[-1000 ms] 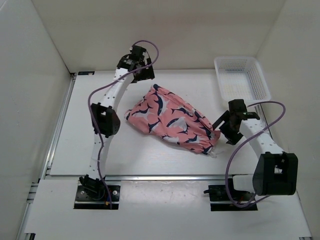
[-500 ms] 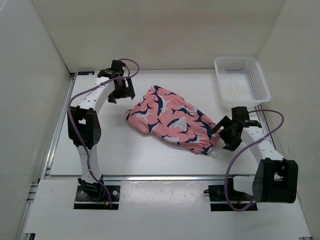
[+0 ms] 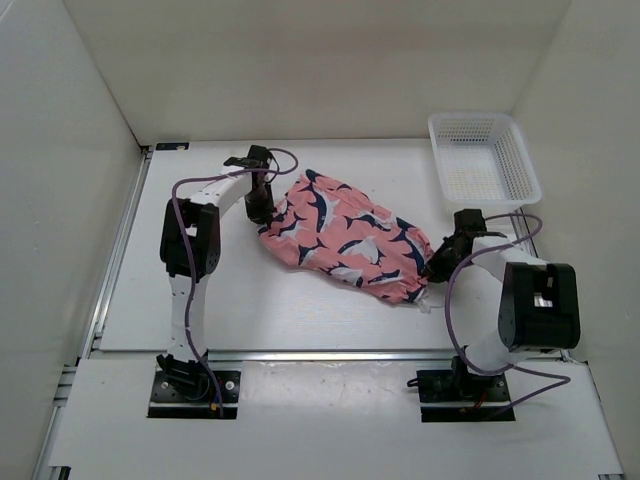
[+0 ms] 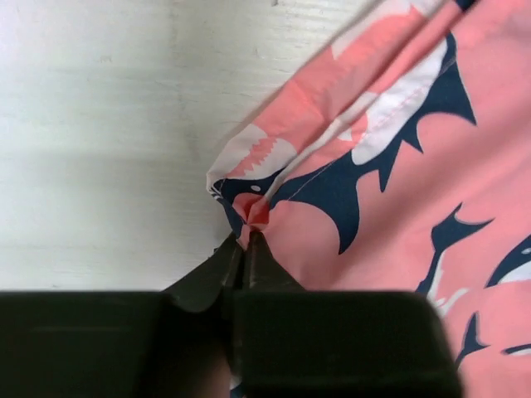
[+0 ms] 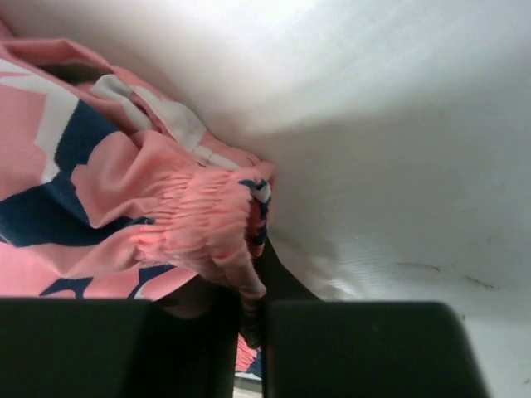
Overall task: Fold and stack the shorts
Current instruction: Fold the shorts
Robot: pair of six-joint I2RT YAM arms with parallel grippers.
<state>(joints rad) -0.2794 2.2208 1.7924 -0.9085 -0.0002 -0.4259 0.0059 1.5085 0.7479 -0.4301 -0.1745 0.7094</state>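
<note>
Coral-pink shorts (image 3: 345,237) printed with navy and white whale shapes lie spread diagonally in the middle of the table. My left gripper (image 3: 259,212) is shut on the shorts' far-left corner; the left wrist view shows the pinched corner of the shorts (image 4: 249,211) bunched just past my left gripper (image 4: 244,242). At the shorts' near-right end, my right gripper (image 3: 432,266) is shut on the gathered waistband. In the right wrist view that elastic waistband (image 5: 199,224) is squeezed in my right gripper (image 5: 253,286), with a white drawstring (image 5: 158,112) lying on the cloth.
A white plastic mesh basket (image 3: 484,158) stands at the back right of the table (image 3: 250,300). White walls enclose the left, back and right sides. A metal rail (image 3: 300,354) runs along the table's near edge, in front of the arm bases.
Both grippers went from open to shut. The left arm swung in from the back left onto the shorts' left corner. The right gripper moved in onto the waistband end.
</note>
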